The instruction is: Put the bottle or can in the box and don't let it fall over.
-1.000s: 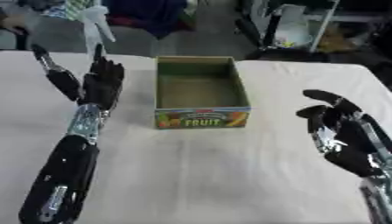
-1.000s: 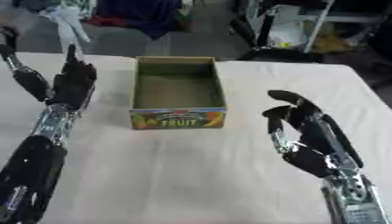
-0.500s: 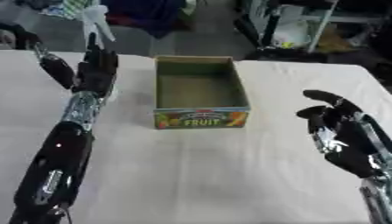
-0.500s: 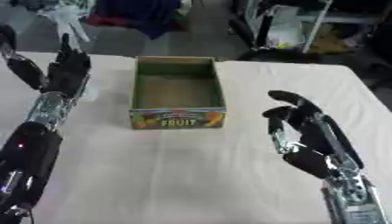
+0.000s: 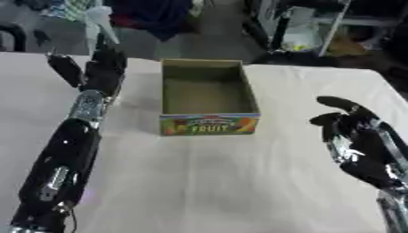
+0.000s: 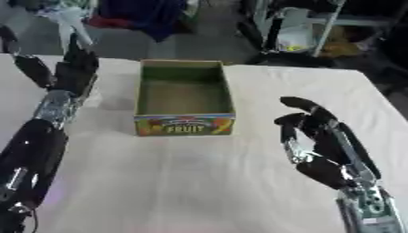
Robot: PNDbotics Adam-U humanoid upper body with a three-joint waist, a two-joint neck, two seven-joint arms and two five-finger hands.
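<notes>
open cardboard box (image 5: 209, 98): olive-green walls, multicoloured "FRUIT" label on front | cloth-covered table (image 5: 239, 182): plain cream-white | left hand (image 5: 99, 70): black | right hand (image 6: 318, 141): black, silver joints

This looks like a robotics lab or workshop rather than a home. A plain worktop (image 5: 207, 182) covered in a pale cloth fills the near ground, and past its far edge lies a bare grey floor (image 5: 143, 43) crowded with equipment. Beyond and to the right of the left hand (image 5: 99, 73) stands a dark metal frame or stand (image 6: 275, 27) with pale uprights and something yellowish (image 5: 299, 44) at its foot. Beyond and to the right of that hand, dark blue cloth (image 5: 155, 16) hangs in a heap, with a touch of red beside it.
</notes>
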